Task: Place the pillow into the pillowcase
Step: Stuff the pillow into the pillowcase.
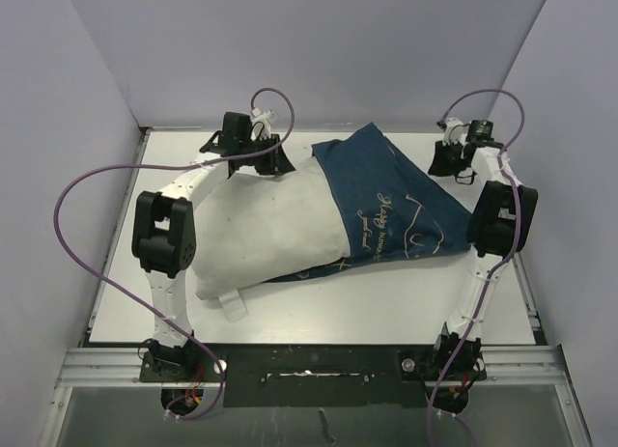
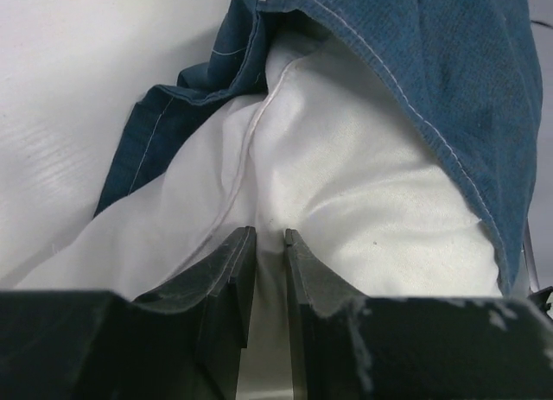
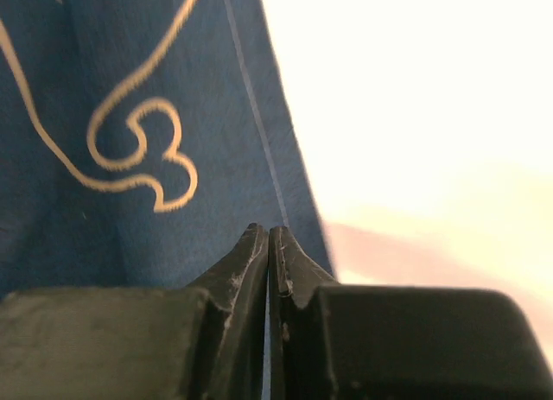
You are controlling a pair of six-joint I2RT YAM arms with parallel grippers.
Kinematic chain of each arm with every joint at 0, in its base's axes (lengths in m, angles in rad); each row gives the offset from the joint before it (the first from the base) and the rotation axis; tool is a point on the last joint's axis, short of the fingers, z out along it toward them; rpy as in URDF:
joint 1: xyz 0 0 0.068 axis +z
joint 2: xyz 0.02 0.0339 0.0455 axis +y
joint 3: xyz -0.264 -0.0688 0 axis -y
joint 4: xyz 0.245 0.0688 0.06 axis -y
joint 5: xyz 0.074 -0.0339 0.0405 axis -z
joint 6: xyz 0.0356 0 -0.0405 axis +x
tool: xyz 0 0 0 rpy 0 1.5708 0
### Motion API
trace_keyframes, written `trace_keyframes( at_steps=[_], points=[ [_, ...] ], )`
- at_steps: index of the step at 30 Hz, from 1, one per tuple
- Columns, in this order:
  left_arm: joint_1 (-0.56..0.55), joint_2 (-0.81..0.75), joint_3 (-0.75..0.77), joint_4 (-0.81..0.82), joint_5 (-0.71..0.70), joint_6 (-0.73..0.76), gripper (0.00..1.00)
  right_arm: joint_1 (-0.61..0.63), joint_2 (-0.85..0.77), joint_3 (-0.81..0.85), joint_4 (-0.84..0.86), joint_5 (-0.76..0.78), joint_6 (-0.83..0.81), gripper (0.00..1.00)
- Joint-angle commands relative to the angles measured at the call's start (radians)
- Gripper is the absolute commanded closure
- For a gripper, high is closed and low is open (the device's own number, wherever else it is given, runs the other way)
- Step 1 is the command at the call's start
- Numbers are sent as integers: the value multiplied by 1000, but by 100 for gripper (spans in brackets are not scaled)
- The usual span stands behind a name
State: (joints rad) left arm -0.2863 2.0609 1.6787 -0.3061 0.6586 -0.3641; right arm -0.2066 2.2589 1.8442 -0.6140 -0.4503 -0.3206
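Across the middle of the overhead view, the pillow is lying on the white surface, its right end sitting inside the pillowcase and its left end sticking out bare. At upper left, the left fingers are opening over a fold of pillow cloth, with a narrow gap between them. At upper right, the right fingers are pressing fully together at the pillowcase's edge; I cannot tell whether they are catching any cloth.
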Motion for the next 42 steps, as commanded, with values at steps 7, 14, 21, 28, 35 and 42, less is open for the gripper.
trace_keyframes(
  at_steps=[7,14,21,28,35,42],
  points=[
    [23,-173,-16,57,-128,-71,50,-99,-288,83,285,-674,208,40],
    [107,-411,-130,125,-182,-61,40,43,-586,-168,16,-810,-210,2],
    [-103,-654,-268,-81,-281,487,35,296,-830,-437,-342,-733,-719,2],
    [-440,-847,-618,-88,-370,924,17,351,-904,-616,-353,-696,-883,2],
    [-519,-720,-696,-16,-641,1010,10,351,-897,-638,-343,-680,-884,1],
    [-518,-444,-608,90,-872,964,29,350,-909,-648,-327,-637,-876,1]
  ],
)
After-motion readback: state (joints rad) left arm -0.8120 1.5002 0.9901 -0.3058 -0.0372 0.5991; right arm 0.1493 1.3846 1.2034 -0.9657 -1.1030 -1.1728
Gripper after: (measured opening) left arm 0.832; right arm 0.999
